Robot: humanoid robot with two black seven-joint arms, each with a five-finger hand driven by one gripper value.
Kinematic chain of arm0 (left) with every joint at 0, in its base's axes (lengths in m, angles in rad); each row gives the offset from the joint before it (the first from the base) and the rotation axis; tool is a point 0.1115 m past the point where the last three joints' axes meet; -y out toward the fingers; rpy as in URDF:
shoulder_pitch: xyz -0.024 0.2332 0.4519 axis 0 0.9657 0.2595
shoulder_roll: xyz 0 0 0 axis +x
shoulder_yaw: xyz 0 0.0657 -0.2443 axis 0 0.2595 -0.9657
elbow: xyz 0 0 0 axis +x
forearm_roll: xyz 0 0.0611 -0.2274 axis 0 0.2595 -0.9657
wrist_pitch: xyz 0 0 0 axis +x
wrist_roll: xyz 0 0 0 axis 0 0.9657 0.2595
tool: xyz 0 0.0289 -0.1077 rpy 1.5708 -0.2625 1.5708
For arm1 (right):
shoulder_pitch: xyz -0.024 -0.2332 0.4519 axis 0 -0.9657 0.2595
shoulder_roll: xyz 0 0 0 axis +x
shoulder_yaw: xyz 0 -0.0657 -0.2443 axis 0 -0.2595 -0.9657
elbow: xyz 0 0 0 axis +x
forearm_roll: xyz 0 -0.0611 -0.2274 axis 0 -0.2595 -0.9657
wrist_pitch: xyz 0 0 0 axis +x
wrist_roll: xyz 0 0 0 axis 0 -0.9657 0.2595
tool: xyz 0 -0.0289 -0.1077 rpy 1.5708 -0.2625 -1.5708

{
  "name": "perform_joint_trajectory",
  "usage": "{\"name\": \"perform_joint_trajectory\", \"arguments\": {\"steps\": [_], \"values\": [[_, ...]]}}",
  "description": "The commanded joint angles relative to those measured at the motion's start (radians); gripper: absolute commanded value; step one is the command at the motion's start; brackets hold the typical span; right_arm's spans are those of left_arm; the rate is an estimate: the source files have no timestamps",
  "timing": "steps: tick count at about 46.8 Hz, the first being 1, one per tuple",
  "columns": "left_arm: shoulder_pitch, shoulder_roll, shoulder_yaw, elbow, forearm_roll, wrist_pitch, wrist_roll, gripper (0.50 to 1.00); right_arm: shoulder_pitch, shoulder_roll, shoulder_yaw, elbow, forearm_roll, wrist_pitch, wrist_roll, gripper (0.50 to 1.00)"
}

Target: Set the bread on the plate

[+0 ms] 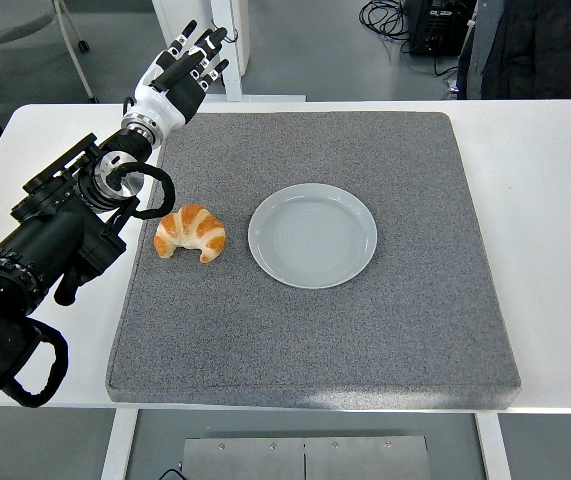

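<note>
A golden croissant (191, 233) lies on the grey mat (365, 330), just left of an empty pale grey plate (312, 235) near the mat's middle. My left hand (187, 66) is raised beyond the mat's far left corner, well behind the croissant, with its fingers spread and nothing in them. The black left forearm (70, 215) runs along the mat's left edge, close beside the croissant. My right arm does not show.
The mat covers most of the white table (545, 200). A chair base (25, 40) stands on the floor at the back left, cables and dark equipment (435, 25) at the back right. A table leg (227, 45) rises behind my left hand.
</note>
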Motion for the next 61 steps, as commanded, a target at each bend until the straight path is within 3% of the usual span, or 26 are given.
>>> {"name": "perform_joint_trajectory", "arguments": {"steps": [1, 18, 26, 47, 61], "values": [[0.0, 0.0, 0.001, 0.0, 0.0, 0.0, -0.001, 0.992, -0.001, 0.0, 0.0, 0.0, 0.0, 0.0, 0.0, 1.0], [-0.011, 0.0, 0.002, 0.0, 0.0, 0.011, -0.007, 0.992, -0.001, 0.0, 0.0, 0.0, 0.0, 0.0, 0.0, 1.0], [-0.034, 0.0, 0.012, 0.0, 0.002, 0.06, -0.005, 0.992, -0.001, 0.0, 0.0, 0.0, 0.0, 0.0, 0.0, 1.0], [-0.035, 0.0, 0.024, -0.002, 0.006, 0.058, 0.005, 0.992, -0.001, 0.0, 0.0, 0.0, 0.0, 0.0, 0.0, 1.0], [-0.032, 0.0, 0.077, -0.09, 0.017, 0.069, 0.011, 0.992, 0.001, 0.0, 0.0, 0.0, 0.0, 0.0, 0.0, 1.0]]}}
